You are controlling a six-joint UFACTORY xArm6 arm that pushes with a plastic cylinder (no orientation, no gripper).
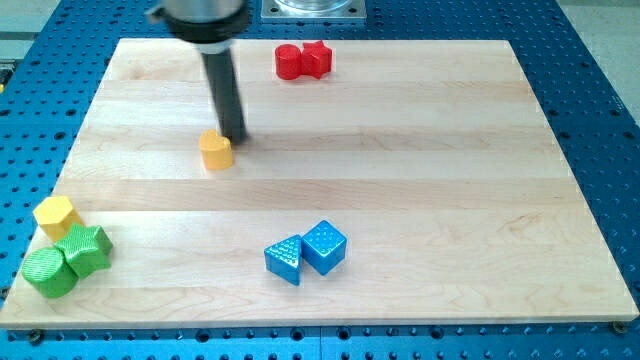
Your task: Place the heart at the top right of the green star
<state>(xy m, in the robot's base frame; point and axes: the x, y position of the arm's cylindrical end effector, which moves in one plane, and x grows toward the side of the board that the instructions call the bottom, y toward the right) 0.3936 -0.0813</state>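
A yellow heart (pixel 215 150) lies on the wooden board, left of centre in the upper half. My tip (pixel 235 137) is at the heart's upper right edge, touching it or nearly so. The dark rod rises from there toward the view's top. The green star (pixel 86 248) sits near the board's bottom left corner, far from the heart. It touches a green cylinder (pixel 48 272) at its lower left.
A yellow hexagon block (pixel 55 214) sits just above the green pair. Two red blocks (pixel 302 61) touch each other at the top centre. A blue triangle (pixel 284 259) and a blue cube (pixel 324 246) touch at the bottom centre.
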